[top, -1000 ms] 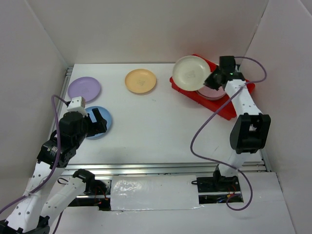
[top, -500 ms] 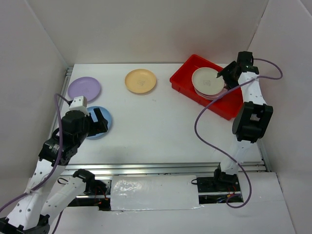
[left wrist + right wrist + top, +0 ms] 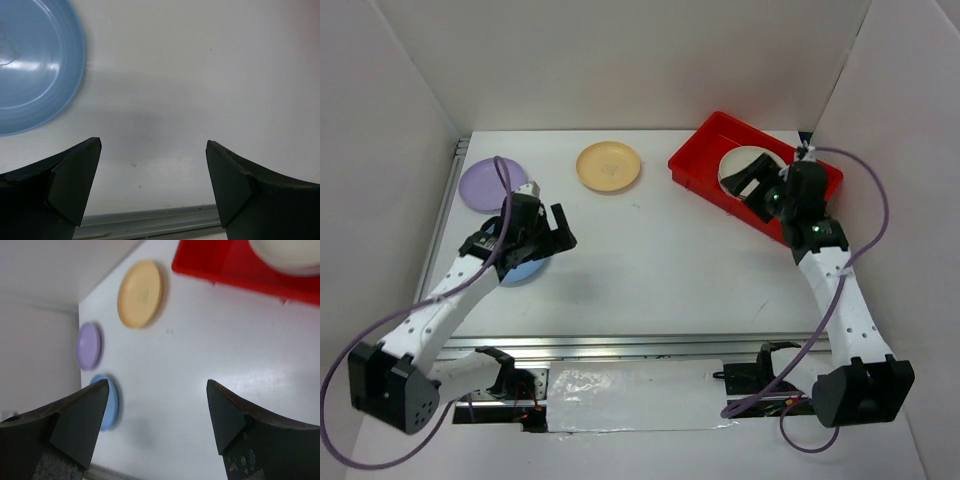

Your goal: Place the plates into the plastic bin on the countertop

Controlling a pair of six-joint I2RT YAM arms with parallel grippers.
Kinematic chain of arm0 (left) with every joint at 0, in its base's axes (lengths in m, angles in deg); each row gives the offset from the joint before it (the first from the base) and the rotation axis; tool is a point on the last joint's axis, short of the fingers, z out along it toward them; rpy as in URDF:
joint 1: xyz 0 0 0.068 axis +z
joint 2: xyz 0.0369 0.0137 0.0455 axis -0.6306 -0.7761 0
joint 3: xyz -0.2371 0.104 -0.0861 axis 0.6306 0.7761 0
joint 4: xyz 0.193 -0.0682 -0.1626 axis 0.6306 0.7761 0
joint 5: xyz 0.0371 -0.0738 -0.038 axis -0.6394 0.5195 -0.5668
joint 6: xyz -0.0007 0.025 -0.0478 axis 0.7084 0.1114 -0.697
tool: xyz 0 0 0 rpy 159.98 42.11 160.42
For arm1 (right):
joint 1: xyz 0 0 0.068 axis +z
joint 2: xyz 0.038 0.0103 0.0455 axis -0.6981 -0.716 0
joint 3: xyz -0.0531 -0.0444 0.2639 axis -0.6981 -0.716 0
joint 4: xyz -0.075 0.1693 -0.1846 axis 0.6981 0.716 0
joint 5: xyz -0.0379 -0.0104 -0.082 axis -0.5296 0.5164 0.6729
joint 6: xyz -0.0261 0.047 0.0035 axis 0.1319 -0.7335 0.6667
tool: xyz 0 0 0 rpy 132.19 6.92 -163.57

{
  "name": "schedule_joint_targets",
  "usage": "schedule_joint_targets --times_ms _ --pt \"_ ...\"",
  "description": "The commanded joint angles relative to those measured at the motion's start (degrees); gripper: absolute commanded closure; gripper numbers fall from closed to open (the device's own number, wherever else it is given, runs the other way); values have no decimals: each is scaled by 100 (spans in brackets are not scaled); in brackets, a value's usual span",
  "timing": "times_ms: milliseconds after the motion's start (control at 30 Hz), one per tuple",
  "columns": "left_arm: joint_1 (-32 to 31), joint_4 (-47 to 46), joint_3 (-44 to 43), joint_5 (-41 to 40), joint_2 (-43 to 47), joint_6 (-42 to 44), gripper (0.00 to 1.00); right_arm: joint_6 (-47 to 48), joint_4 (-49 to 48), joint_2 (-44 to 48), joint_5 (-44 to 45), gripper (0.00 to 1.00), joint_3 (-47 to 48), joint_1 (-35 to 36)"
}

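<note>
Plates in the plastic bin [image 3: 705, 150]: a cream plate [image 3: 735, 163] shows on top, and whatever lies beneath it is hidden by the right gripper [image 3: 755, 183]; three more sit out on the countertop [image 3: 650, 260], the lilac plate [image 3: 480, 183] far left, the yellow-orange plate [image 3: 608, 166] toward the back, and the light blue plate [image 3: 35, 65] nearest the left gripper [image 3: 152, 145]; that gripper hangs with its jaws spread and nothing between them, over bare white just beside the blue plate's edge, but moving off from it, so picking up the yellow-orange plate looks like the step in hand; to do it well, shift toward the back until the rim lies between the fingers, tip one finger low enough to slip under the lip, then close on the rim, not the flat middle; the plate looks shallow and smooth and may skate if pushed; the right gripper, likewise spread and empty, sits over the bin and should move aside before any drop
</note>
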Motion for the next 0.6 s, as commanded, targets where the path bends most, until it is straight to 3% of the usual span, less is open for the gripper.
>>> schedule_joint_targets --times_ms 0,133,300,433,567 --pt "102 -1263 -225 285 -712 -634 1 -209 -1036 326 -761 14 -1154 367" --pt "357 -2520 -234 242 -1844 -1028 1 -552 -1759 838 -1201 13 -2393 956" --pt "770 -4347 -365 672 -3199 -1530 1 -711 -2402 1277 -1675 13 -3063 1729" --pt "885 -4623 -1145 577 -4489 -1627 1 -886 -2640 1673 -1738 13 -3581 2143" --pt "990 -4299 -1964 329 -5423 -1759 1 -1027 -2710 2103 -1606 13 -3942 2451"
